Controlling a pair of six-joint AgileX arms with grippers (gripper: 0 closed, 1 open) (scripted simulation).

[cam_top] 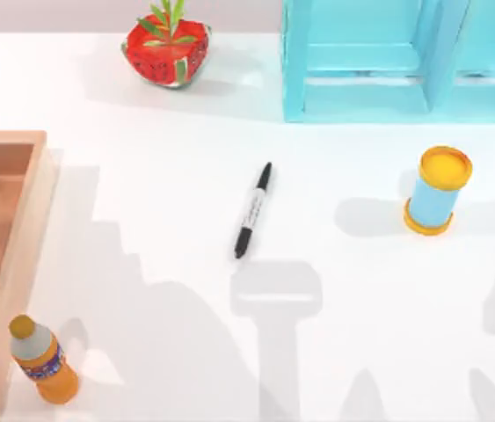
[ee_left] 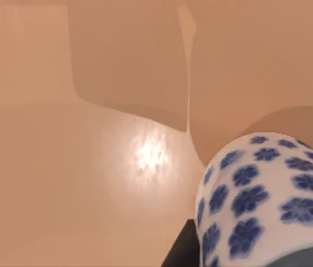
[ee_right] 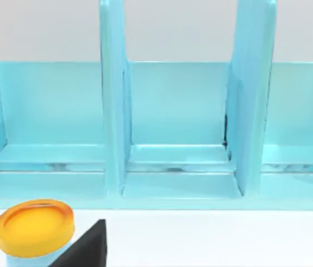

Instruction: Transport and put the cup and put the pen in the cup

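So your left arm is over the wooden tray (cam_top: pixel 18 220) at the 9 o'clock edge of the tabletop (cam_top: pixel 141 290), and its wrist camera is staring straight at the cup (ee_left: pixel 262 194), white with blue flowers, sitting right up against the lens with the tray's tan floor behind it. A dark bit of the left gripper (ee_left: pixel 181 253) pokes in beside the cup, but honestly you can't tell from this whether the jaws are closed on it or just next to it.

The pen (cam_top: pixel 253 211) is lying flat near the middle of the tabletop, a black marker with a pale label band, tip toward 7 o'clock and cap toward 1 o'clock. Nothing is touching it.

My take: you're at the cup-pickup stage. Before lifting, make sure the grip is firm and the cup stays upright, then bring it up high enough to clear the tray's wall. Set it down on open tabletop near the pen, away from the orange bottle (cam_top: pixel 45 360) at 7 o'clock.

The right gripper (ee_right: pixel 84 247) is parked off toward 3 o'clock, facing the light-blue rack (ee_right: pixel 173 139) with the yellow-capped blue cylinder (cam_top: pixel 438 191) close by. Can't tell its jaws either.
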